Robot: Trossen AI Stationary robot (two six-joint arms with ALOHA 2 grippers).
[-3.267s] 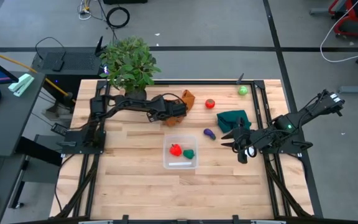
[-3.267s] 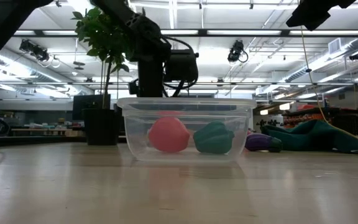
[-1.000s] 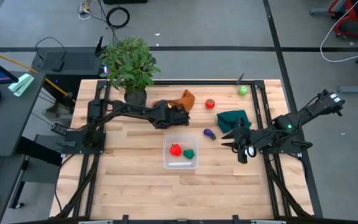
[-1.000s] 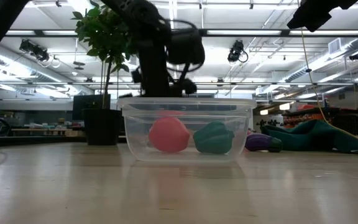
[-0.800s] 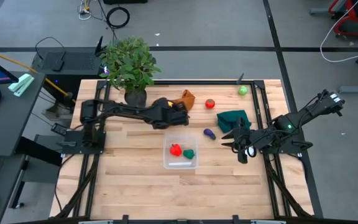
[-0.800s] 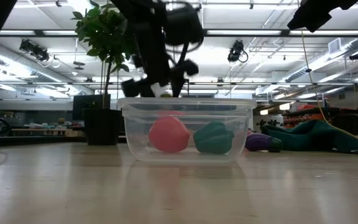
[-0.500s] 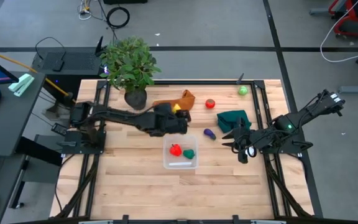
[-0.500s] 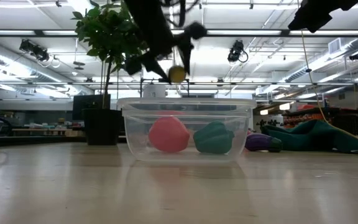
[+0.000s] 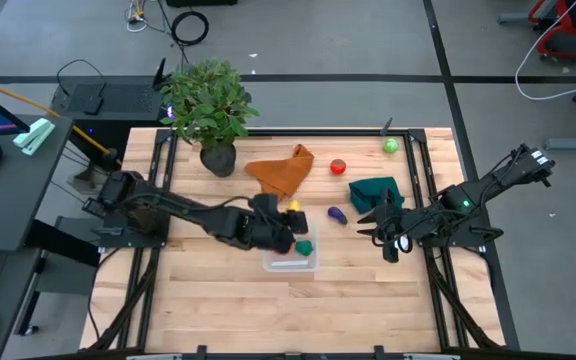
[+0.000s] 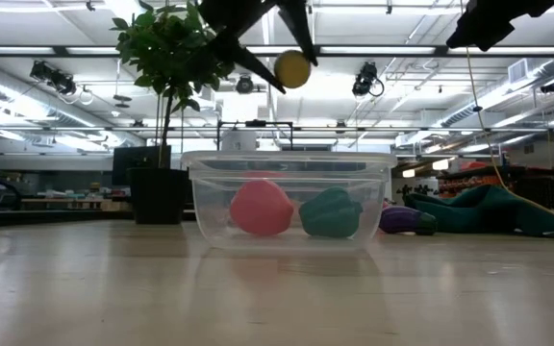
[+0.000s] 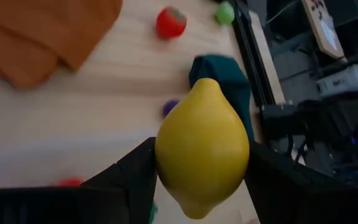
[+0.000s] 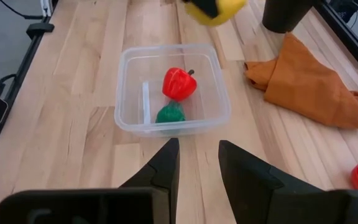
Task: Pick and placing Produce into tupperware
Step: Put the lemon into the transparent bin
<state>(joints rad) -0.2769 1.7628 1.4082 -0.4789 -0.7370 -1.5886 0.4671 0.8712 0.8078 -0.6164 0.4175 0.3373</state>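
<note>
My left gripper (image 9: 289, 222) is shut on a yellow lemon (image 11: 202, 146) and hovers over the far edge of the clear tupperware (image 12: 171, 90). A red pepper (image 12: 179, 83) and a green piece (image 12: 170, 114) lie on the box's floor. On the table rest a purple piece (image 9: 336, 214), a red tomato (image 9: 338, 167) and a green ball (image 9: 391, 146). My right gripper (image 12: 197, 163) waits nearly closed at the table's right side, near the dark green cloth. My left gripper pinches the lemon across its middle (image 11: 166, 155), one dark finger (image 11: 132, 180) on each side. In the low view the fingers (image 10: 258, 67) slant down to it from above. The lemon (image 10: 292, 69) is lifted clear, high above the box's rim.
A potted plant (image 9: 208, 105) stands at the far left. An orange cloth (image 9: 283, 170) lies beyond the box, and a dark green cloth (image 9: 376, 192) lies right of the purple piece. My left arm stretches across the table's left half. Bare wood lies on the box's near side.
My left gripper has risen from the orange cloth with the lemon and swung toward the table's near edge, ending above the tupperware. The lemon has gone from behind the box to high above its rim. The orange cloth is now uncovered.
</note>
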